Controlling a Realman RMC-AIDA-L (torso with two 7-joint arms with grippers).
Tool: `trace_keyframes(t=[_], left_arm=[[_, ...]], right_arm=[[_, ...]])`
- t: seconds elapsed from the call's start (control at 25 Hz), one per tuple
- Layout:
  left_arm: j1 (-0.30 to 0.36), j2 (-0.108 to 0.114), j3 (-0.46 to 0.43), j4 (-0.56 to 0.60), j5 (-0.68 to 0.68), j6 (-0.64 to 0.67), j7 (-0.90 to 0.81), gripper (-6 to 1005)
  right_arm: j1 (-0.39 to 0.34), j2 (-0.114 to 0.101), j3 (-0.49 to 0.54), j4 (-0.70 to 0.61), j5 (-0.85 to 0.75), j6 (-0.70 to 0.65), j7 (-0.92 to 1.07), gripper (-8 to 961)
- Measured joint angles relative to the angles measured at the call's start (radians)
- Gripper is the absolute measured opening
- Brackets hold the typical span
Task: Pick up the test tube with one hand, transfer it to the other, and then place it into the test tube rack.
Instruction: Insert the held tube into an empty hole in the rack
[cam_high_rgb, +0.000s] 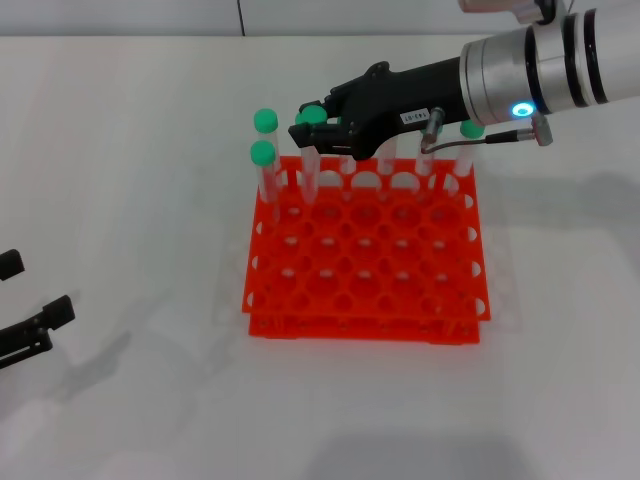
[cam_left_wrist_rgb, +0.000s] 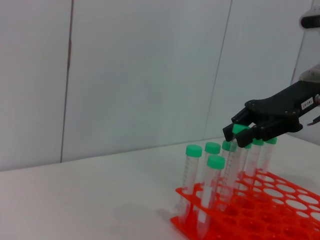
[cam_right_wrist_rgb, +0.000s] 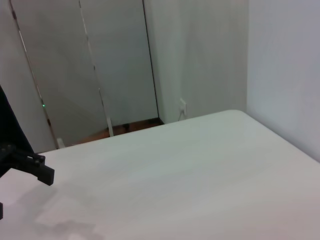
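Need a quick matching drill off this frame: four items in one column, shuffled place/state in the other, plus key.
Column 1:
1. right gripper
2. left gripper
3. test tube
4. test tube rack

Column 2:
A. resting flat on the white table
B. low at the near left edge, away from the rack
C. above the rack's far row, closed on a green cap
D. upright, cap between black fingers

Pairs: 1-C, 2-B, 3-D, 4-A

Right gripper (cam_high_rgb: 312, 128) extended leftward, fingers pinched together; left gripper (cam_high_rgb: 30, 330) low at the left edge
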Motion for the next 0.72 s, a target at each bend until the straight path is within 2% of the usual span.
trace_keyframes(t=[0.72], left_arm=[[-0.009,0.0,0.0,-0.006,0.008,-0.002,0.001,893]], right_arm=[[0.025,0.006,-0.039,0.042,-0.023,0.036,0.025,308]])
